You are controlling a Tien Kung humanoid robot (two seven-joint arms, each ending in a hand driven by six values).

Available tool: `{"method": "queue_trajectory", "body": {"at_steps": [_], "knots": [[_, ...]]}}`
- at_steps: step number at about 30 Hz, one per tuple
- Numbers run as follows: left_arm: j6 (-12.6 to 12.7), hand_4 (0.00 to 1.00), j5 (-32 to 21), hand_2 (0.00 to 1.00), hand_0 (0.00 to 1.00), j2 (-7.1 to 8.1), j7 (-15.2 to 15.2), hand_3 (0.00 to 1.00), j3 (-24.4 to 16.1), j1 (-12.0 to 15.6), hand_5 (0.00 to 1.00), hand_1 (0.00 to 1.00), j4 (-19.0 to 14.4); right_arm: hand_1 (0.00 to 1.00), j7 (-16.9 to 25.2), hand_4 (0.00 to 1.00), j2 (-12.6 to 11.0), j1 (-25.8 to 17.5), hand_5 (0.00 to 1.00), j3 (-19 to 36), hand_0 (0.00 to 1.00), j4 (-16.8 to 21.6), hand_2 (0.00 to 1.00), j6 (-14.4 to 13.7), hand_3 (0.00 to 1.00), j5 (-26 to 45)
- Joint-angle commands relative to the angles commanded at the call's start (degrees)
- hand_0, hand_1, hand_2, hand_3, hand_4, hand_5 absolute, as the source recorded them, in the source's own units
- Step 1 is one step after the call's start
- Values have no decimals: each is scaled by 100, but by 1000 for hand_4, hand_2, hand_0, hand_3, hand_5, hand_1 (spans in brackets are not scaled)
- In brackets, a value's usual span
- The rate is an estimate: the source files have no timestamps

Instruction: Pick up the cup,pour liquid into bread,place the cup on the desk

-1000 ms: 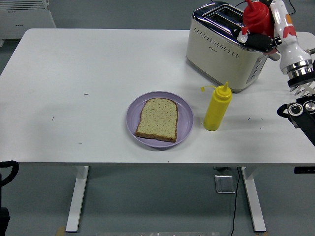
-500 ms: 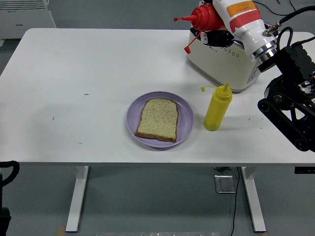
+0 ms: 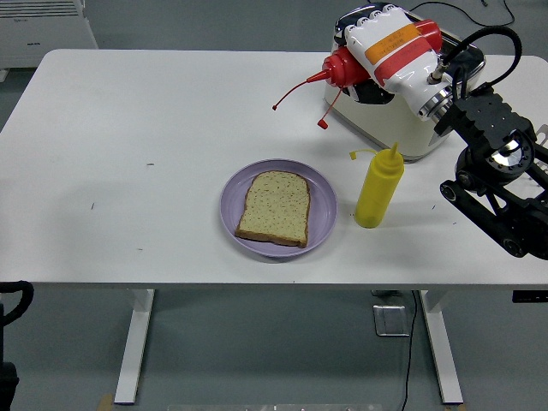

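Observation:
A slice of bread [image 3: 274, 208] lies on a purple plate [image 3: 322, 208] at the middle of the white table. My right hand [image 3: 387, 47] is shut on a red squeeze bottle [image 3: 344, 68], held in the air in front of the toaster and tipped on its side. Its nozzle points left and slightly down, up and to the right of the bread. The bottle's open cap dangles below the nozzle. No cup shows. My left hand is out of view.
A yellow squeeze bottle [image 3: 378, 187] stands upright just right of the plate. A cream toaster [image 3: 390, 98] sits at the back right, partly hidden by my hand. My right arm [image 3: 497, 171] crosses the table's right side.
My right hand has swung left and down with the red bottle, from above the toaster's right end to its front. The bottle has tipped from upright to lying sideways, nozzle left.

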Motion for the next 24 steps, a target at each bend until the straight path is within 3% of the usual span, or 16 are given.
{"method": "queue_trajectory", "body": {"at_steps": [7, 13, 18, 24], "knots": [[2, 650, -1, 741, 720, 4, -2, 671, -17, 4, 998, 741, -3, 44, 72, 803, -256, 67, 237, 349, 2, -32, 199, -59, 287, 0], [-1, 649, -1, 741, 720, 3, 0, 672, -18, 10, 998, 741, -1, 46, 8, 804, -442, 261, 236, -335, 2, 150, 200, 125, 289, 0], [-3, 649, 1, 741, 720, -9, 1, 672, 0, 7, 998, 741, -2, 46, -109, 804, -386, 328, 236, -933, 2, 193, 200, 300, 289, 0], [2, 649, 4, 741, 721, -3, 0, 672, -13, 24, 998, 741, -6, 48, -210, 804, -336, 308, 236, -585, 3, 175, 200, 250, 291, 0]]}}
